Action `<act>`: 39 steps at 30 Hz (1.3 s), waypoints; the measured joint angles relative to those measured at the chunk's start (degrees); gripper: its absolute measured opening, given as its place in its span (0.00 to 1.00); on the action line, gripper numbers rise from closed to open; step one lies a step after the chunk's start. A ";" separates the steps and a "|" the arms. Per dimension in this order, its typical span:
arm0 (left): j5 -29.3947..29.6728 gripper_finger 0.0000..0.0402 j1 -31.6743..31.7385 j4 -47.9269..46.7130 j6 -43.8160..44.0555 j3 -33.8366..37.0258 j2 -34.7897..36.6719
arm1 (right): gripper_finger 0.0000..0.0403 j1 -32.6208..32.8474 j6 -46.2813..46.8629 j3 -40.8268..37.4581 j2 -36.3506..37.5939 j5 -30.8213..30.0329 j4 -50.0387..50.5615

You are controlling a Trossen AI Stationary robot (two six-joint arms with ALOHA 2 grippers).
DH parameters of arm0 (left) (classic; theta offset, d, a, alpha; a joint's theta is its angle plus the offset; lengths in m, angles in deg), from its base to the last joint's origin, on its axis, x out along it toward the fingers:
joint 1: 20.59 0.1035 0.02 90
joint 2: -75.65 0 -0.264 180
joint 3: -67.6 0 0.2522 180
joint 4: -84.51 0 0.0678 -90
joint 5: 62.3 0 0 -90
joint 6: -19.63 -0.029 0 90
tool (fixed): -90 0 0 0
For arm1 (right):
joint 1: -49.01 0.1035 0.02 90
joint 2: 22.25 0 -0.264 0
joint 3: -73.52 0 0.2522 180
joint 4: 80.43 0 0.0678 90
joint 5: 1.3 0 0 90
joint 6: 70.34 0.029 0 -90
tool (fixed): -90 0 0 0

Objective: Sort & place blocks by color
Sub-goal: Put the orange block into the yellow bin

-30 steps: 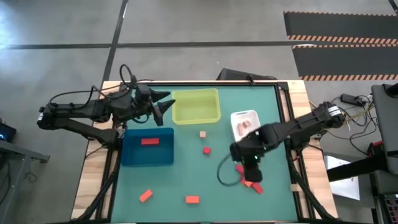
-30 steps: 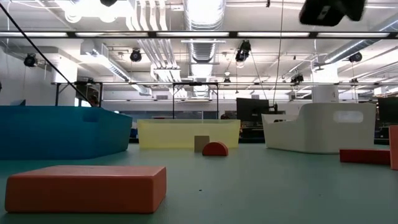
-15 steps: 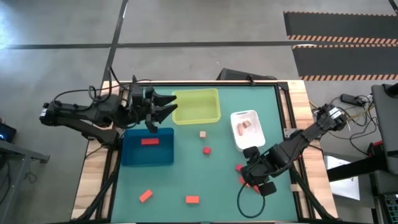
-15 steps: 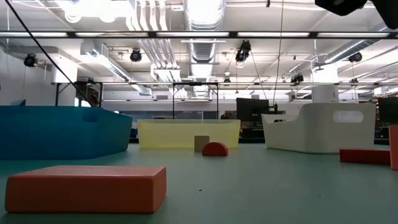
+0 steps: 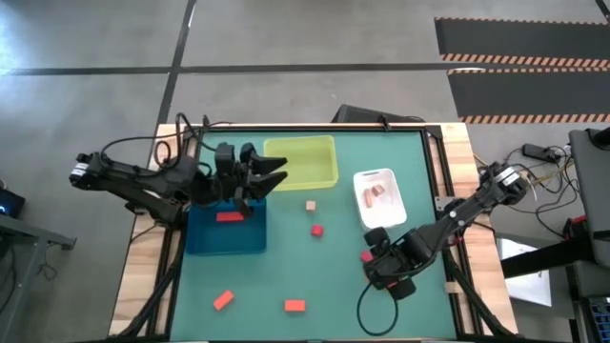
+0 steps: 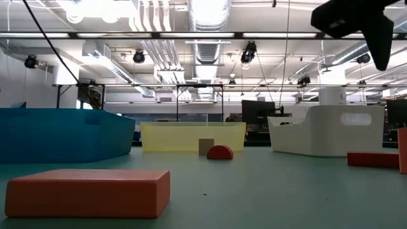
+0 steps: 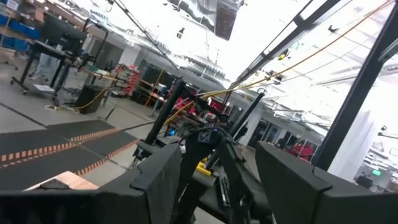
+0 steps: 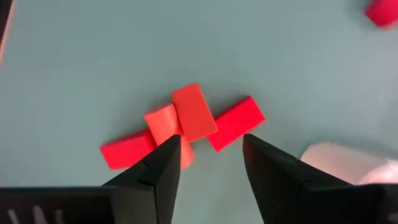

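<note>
My right gripper (image 8: pixel 208 155) hangs open, pointing down over a small pile of blocks: a red bar (image 8: pixel 233 123), an orange bar (image 8: pixel 194 112) lying across it and an orange piece (image 8: pixel 160 124). In the high view this gripper (image 5: pixel 386 270) covers the pile near the table's right front. My left gripper (image 5: pixel 274 171) is open and holds nothing. It hovers between the blue tray (image 5: pixel 200 238) and the yellow-green tray (image 5: pixel 300 176). One red block (image 5: pixel 229 216) lies in the blue tray, and pale pink blocks (image 5: pixel 376 192) lie in the white tray (image 5: pixel 379 217).
Loose on the mat lie a tan cube (image 5: pixel 311 205), a red cube (image 5: pixel 317 230), an orange block (image 5: pixel 223 300) and an orange-red block (image 5: pixel 294 306). In the low view, an orange bar (image 6: pixel 89 191) lies close to the camera and a red half-round (image 6: pixel 220 152) farther back.
My right gripper has gone toward the table's near edge and down. It now stands over the red and orange pile and covers it in the high view. My left gripper has drifted from the yellow-green tray's left side toward the table's right and near edge.
</note>
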 joint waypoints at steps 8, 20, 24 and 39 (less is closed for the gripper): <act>0.02 0.48 0.02 0.22 1.10 0.00 0.30 | 0.40 -0.05 -0.82 -1.83 -5.71 -1.44 -1.84; 0.01 0.48 0.02 -0.29 0.98 0.00 0.47 | 0.57 -0.27 -1.87 -2.79 -8.06 2.11 -3.84; 0.02 0.48 0.02 -0.27 0.92 0.00 0.45 | 0.58 -0.27 -1.55 -5.19 -8.37 2.13 -4.28; 0.00 0.48 0.04 -0.27 0.94 0.04 0.45 | 0.55 -1.65 -1.44 -8.25 -8.37 1.87 -10.10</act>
